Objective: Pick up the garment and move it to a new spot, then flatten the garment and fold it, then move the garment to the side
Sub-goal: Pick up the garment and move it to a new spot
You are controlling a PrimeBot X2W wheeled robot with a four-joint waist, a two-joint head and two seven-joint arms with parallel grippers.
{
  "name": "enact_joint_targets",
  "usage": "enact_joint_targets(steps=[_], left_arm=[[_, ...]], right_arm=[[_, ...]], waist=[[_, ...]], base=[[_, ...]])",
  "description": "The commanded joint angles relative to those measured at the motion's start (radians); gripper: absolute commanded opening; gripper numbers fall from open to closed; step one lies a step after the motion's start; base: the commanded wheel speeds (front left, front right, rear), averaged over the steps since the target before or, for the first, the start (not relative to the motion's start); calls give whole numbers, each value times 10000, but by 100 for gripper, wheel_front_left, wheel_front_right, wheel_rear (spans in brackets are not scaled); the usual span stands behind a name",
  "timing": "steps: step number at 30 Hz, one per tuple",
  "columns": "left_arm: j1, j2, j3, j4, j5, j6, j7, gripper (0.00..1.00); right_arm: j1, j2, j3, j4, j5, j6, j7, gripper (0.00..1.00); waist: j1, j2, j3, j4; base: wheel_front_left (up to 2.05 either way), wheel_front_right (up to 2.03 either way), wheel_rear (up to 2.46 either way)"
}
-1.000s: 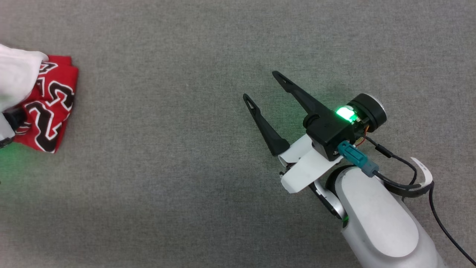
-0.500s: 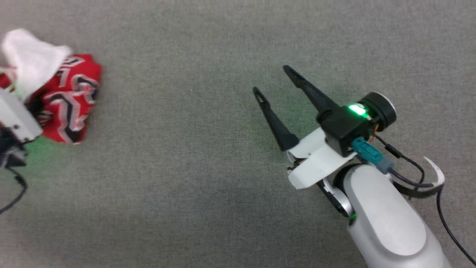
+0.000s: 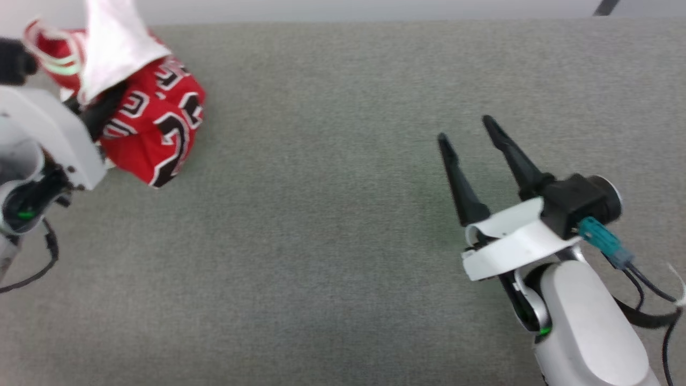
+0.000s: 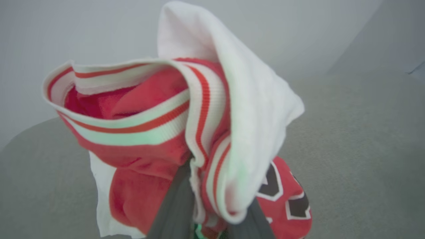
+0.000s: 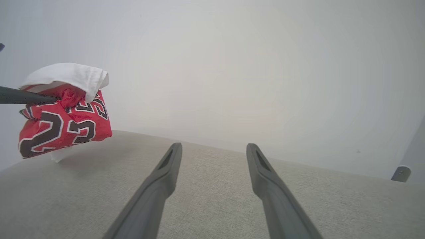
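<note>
The garment (image 3: 155, 134), red with a black "23" and a white sleeve end, hangs bunched at the upper left of the head view. My left gripper (image 3: 94, 115) is shut on it, its tips buried in the cloth. In the left wrist view the striped collar and white sleeve of the garment (image 4: 149, 132) drape over my two dark fingers (image 4: 174, 205). The right wrist view shows the garment (image 5: 63, 129) held just above the grey table (image 5: 212, 199). My right gripper (image 3: 465, 128) stands open over bare table at the right, and its own view shows the right gripper (image 5: 214, 146) holding nothing.
The grey cloth-covered table (image 3: 321, 241) stretches between the two arms. Its far edge (image 3: 375, 21) runs along the top of the head view, with a pale wall behind. Cables (image 3: 643, 300) trail beside the right forearm.
My left gripper has shut on the garment and raised it off the table in a bunch. The head camera has shifted, bringing the table's far edge into view. The right gripper stays open.
</note>
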Motion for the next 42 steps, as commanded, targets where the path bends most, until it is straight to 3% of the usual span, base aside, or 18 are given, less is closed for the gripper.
enact_joint_targets(steps=[1,9,16,21,31,42], left_arm=[[-278,61,-269,-381,114,-19,14,0],[-1194,173,-1849,-2281,409,-19,815,0],[-1756,-257,-3266,-3686,-169,-19,2179,0],[-1945,-601,-3683,-4073,-386,-19,2685,0],[-2027,-1792,-4058,-2684,-331,-19,3275,0],[-1508,-1997,-4172,-988,-325,9,3884,0]], right_arm=[[230,-3,-232,-77,110,-6,-118,100],[800,-2,-952,-446,531,-6,-347,100],[1188,1,-1427,-776,923,-6,-421,100],[1351,0,-1607,-1104,1183,-6,-428,100],[1429,2,-1769,-1683,1808,-6,-414,100],[1508,3,-1635,-2056,2368,-6,-414,100]], waist=[[-1,0,-159,-332],[-1,0,-89,-1277],[-1,0,57,-2002],[-1,0,209,-2340],[-1,0,828,-3116],[-1,0,1508,-3893]], base=[[0,0,0],[0,0,0],[0,0,0],[0,0,0],[0,0,0],[0,0,0]])
